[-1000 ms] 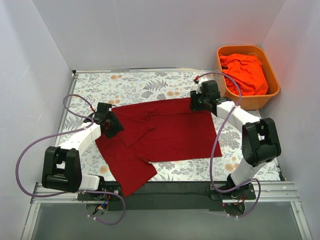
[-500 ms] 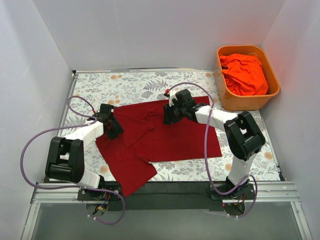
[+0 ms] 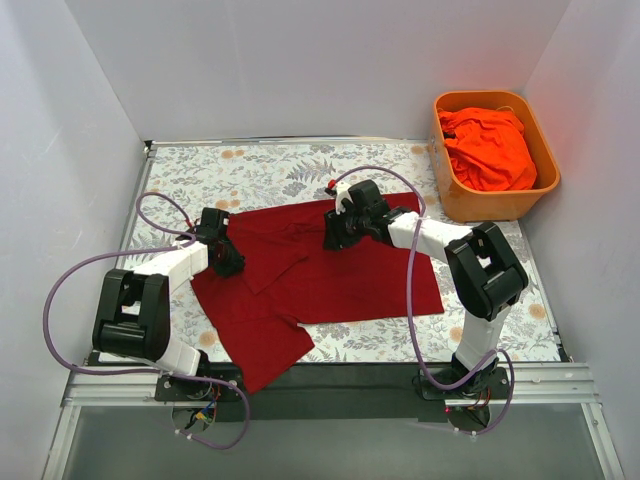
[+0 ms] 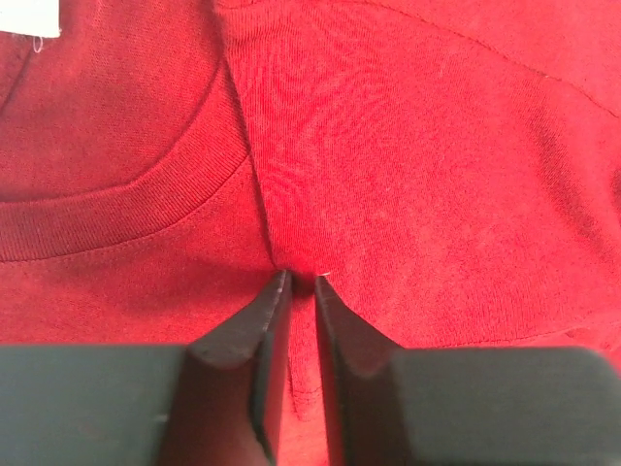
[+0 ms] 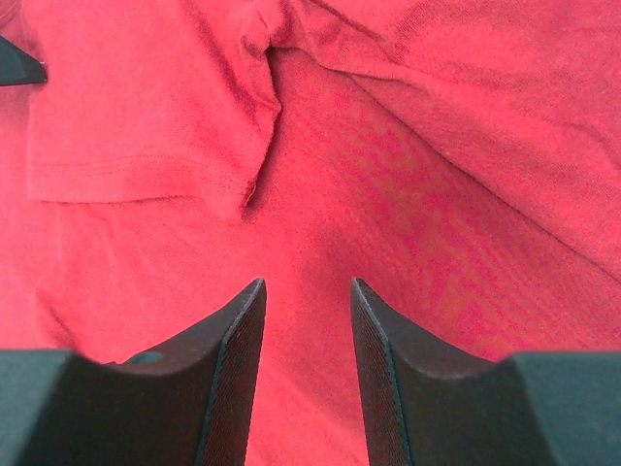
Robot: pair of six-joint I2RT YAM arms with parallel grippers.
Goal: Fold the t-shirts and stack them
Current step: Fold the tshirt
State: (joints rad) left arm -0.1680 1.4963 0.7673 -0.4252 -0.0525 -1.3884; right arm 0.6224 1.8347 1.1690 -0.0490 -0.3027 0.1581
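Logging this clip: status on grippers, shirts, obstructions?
Left gripper pinched on crimson t-shirt near collar. Right gripper open above it. Orange-red t-shirt bunched in orange tub. No obstruction.

Robot lab test booth.
I see plain white walls (image 3: 330, 70) boxing in a floral tabletop (image 3: 270, 170), with arms (image 3: 440, 235) bolted to a metal rail (image 3: 570, 385).

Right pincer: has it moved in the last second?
Yes. The right pincer went left, away from the orange tub, now over the crimson t-shirt.
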